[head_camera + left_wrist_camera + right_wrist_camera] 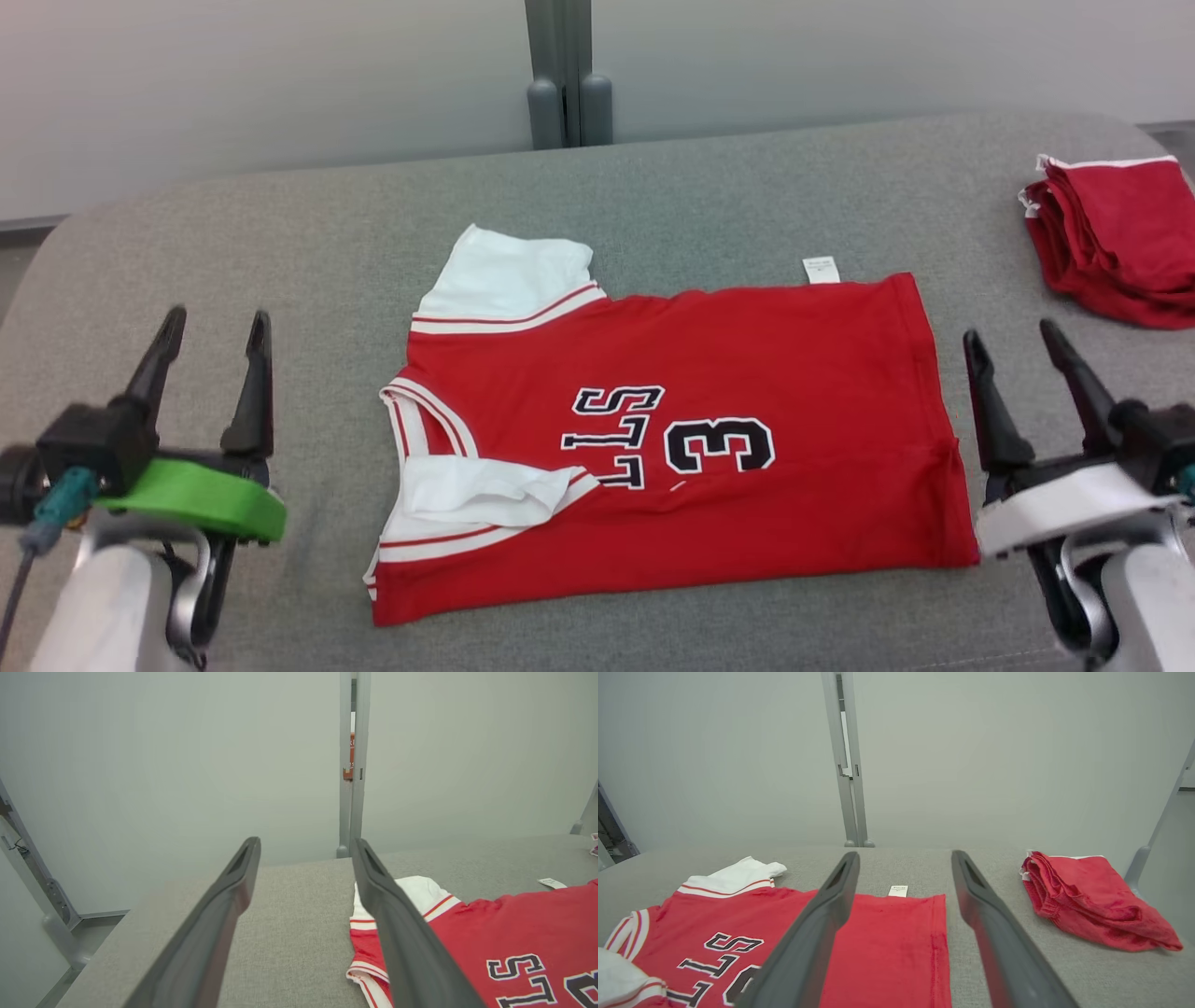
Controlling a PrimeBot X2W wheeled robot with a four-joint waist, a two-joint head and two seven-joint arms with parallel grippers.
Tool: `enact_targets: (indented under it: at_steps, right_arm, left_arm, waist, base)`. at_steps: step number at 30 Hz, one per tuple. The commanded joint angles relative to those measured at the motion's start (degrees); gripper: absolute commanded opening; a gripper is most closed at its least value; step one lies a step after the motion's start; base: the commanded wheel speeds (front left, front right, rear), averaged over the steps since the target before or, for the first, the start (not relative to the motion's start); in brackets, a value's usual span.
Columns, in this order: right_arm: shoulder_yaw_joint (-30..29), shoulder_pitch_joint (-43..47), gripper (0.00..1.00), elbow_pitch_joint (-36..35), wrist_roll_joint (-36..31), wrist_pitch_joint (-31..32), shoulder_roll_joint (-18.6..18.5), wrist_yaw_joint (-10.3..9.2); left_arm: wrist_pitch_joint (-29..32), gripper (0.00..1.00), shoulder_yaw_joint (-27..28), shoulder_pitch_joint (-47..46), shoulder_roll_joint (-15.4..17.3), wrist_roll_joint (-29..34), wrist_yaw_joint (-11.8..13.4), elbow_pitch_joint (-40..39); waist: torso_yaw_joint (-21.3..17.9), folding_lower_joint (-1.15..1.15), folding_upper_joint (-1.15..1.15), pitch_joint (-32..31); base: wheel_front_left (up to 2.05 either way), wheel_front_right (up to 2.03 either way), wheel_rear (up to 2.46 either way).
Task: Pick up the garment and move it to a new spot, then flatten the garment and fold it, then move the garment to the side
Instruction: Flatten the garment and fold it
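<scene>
Left gripper (218, 317) and right gripper (1009, 331): both gaping fully, gripping nothing; you are flanking the garment (747, 373), lying flat on the table (280, 233) between them; its long axis is running gripper to gripper, collar leftward; right gripper is sitting nearer.

the garment (672, 439) lies flat on the middle of the table (280, 224), its neck end to the left and its bottom end to the right. a small tag (821, 270) sticks out from its far edge. the left gripper (218, 315) is near its left side, the right gripper (1009, 330) just beside its right side. a folded pile of cloth (1116, 238) lies at the table's far right, well apart from the garment. behind the table is a wall (233, 75) with a post (568, 75) in the middle.
</scene>
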Motion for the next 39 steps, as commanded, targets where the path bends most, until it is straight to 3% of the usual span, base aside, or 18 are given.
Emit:
enact_targets:
  at_steps: [1, 9, 18, 28, 39]
  right_arm:
    - [0.3, -3.4, 1.0, 0.8, -0.5, 0.7, -0.9, 0.01]
    - [2.6, -22.8, 1.0, 8.8, -2.1, 5.3, -3.9, 0.0]
    - [8.9, -39.1, 1.0, 23.0, -1.6, 9.1, -2.4, 0.01]
    - [15.8, -47.7, 1.0, 35.1, 1.7, 10.4, 0.6, 0.01]
    - [20.6, -52.7, 1.0, 44.1, 6.2, 8.5, 3.4, 0.01]
  left_arm:
    - [0.9, 1.0, -0.7, -4.1, 1.4, 1.1, -0.7, 0.3]
    - [7.0, 1.0, -6.6, -27.5, 5.2, -1.3, -2.5, 5.1]
    - [14.6, 1.0, -23.3, -46.4, 11.0, -11.2, -2.6, 14.2]
    - [23.2, 1.0, -36.6, -53.0, 15.0, -23.9, -2.5, 24.0]
    - [22.9, 1.0, -43.2, -55.6, 16.8, -28.9, -2.6, 31.2]
  waist:
    - [-1.2, 0.0, 0.0, 4.1]
    - [-4.3, 0.0, 0.0, 16.5]
    - [-9.3, 0.0, 0.0, 25.1]
    - [-13.1, 0.0, 0.0, 27.8]
    - [-14.3, 0.0, 0.0, 29.5]
  base:
    - [0.0, 0.0, 0.0]
    - [0.0, 0.0, 0.0]
    - [0.0, 0.0, 0.0]
    - [0.0, 0.0, 0.0]
    - [0.0, 0.0, 0.0]
